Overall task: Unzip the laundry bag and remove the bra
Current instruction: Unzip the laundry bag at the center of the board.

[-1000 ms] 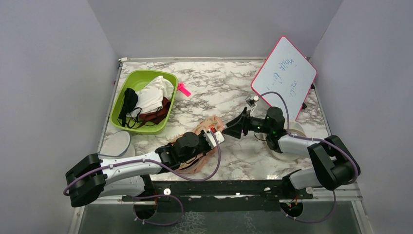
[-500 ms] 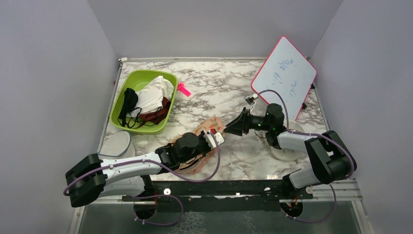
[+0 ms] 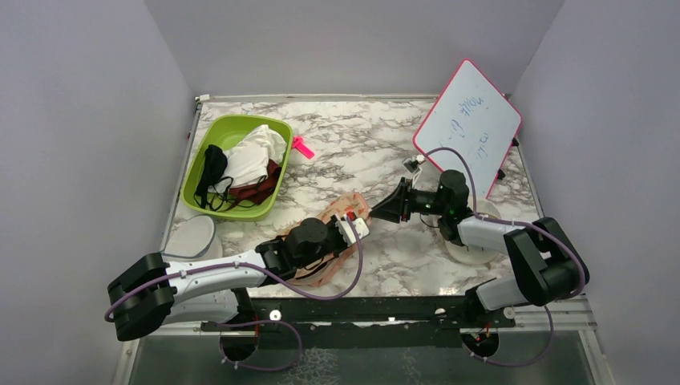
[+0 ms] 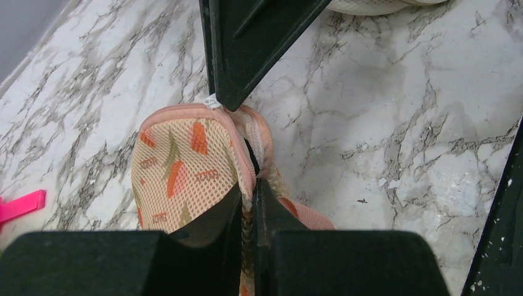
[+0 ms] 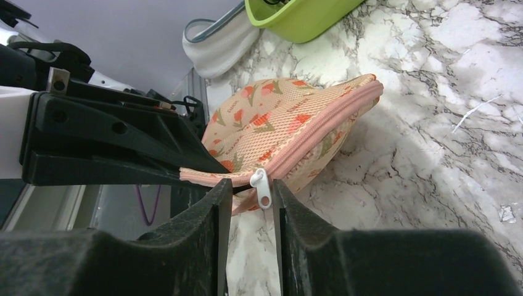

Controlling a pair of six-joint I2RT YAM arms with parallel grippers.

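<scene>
The laundry bag [image 3: 343, 210], peach mesh with orange carrot marks and pink zipper edging, lies mid-table between the arms. My left gripper [image 4: 247, 190] is shut on the bag's [image 4: 185, 160] zipper edge and holds that end up. My right gripper [image 5: 249, 185] is at the bag's tip [image 5: 290, 123]. Its jaws stand a narrow gap apart around the white zipper pull [image 5: 261, 187], which hangs close to the right finger. From above, the right gripper [image 3: 375, 213] points left at the bag. The bra is hidden.
A green bin [image 3: 191, 172] with white, black and maroon garments stands at the back left. A pink clip [image 3: 302, 147] lies beside it. A round white pouch [image 3: 192, 235] lies at the left edge. A red-framed whiteboard [image 3: 469, 124] leans at the back right.
The right gripper's jaws have narrowed around the zipper pull, and the arm has barely moved. The left gripper keeps its hold and has not moved.
</scene>
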